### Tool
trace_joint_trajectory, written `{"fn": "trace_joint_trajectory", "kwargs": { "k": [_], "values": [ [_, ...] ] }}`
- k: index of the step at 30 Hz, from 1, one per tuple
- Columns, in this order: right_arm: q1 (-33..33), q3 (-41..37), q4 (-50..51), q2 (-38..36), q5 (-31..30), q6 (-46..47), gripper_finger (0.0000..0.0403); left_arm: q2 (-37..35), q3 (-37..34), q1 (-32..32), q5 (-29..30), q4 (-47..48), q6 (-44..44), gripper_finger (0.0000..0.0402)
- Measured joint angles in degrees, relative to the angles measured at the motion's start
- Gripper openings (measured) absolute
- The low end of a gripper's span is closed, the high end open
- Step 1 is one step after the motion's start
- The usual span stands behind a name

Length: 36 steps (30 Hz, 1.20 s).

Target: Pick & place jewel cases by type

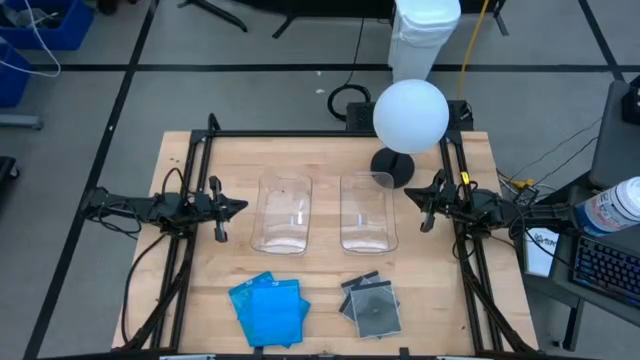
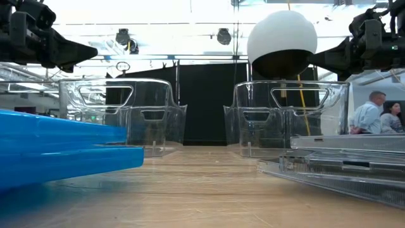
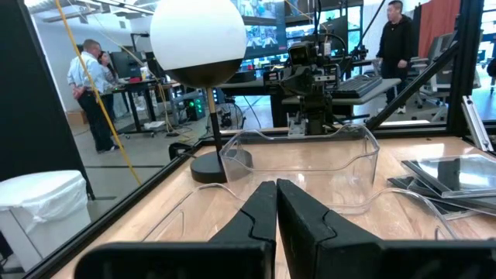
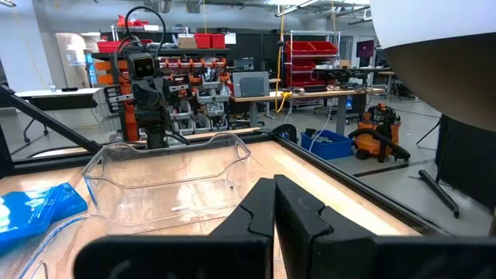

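Blue jewel cases [image 1: 268, 309] lie fanned, so the closed, empty left gripper [image 1: 221, 236] should open wide and pinch only the topmost edge.

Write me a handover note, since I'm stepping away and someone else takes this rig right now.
Left gripper: shut, empty, parked at the table's left edge beside the left bin.
Right gripper: shut, empty, parked at the right edge beside the right bin.
Blue jewel cases: stacked loosely at the front, left of centre.
Clear/grey jewel cases: stacked at the front, right of centre.
Done: nothing; both bins look empty.
Left: sort every case into a bin by type.
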<state>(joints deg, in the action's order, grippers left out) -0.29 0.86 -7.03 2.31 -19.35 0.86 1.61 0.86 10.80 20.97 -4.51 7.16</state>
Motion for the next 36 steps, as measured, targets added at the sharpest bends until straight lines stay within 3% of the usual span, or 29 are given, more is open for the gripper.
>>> {"fn": "trace_joint_trajectory", "kwargs": {
  "k": [11,17,22,27,31,36],
  "values": [
    [0.01,0.0,-0.16,0.01,0.01,-0.01,0.0,0.0,0.01,-0.01,0.0,-0.22,-0.9,0.0021],
    [0.02,0.01,-5.88,0.02,0.2,-1.86,0.0,0.01,0.02,-0.01,0.04,-2.07,-1.09,0.0021],
    [1.16,3.43,-5.98,1.78,7.55,-3.96,0.0003,0.02,0.04,0.01,0.04,-2.64,-1.32,0.0021],
    [6.74,9.96,-4.54,10.74,5.24,-4.63,0.0026,0.02,0.04,0.01,0.07,-2.64,-1.56,0.0021],
    [14.3,16.11,-4.49,23.94,1.02,-5.21,0.0049,0.02,0.04,0.01,0.07,-2.64,-3.02,0.0021],
    [26.74,30.08,-1.4,44.3,-12.37,-8.12,0.0066,0.02,0.04,-0.02,0.04,-2.55,-6.35,0.0021]
  ]
}}
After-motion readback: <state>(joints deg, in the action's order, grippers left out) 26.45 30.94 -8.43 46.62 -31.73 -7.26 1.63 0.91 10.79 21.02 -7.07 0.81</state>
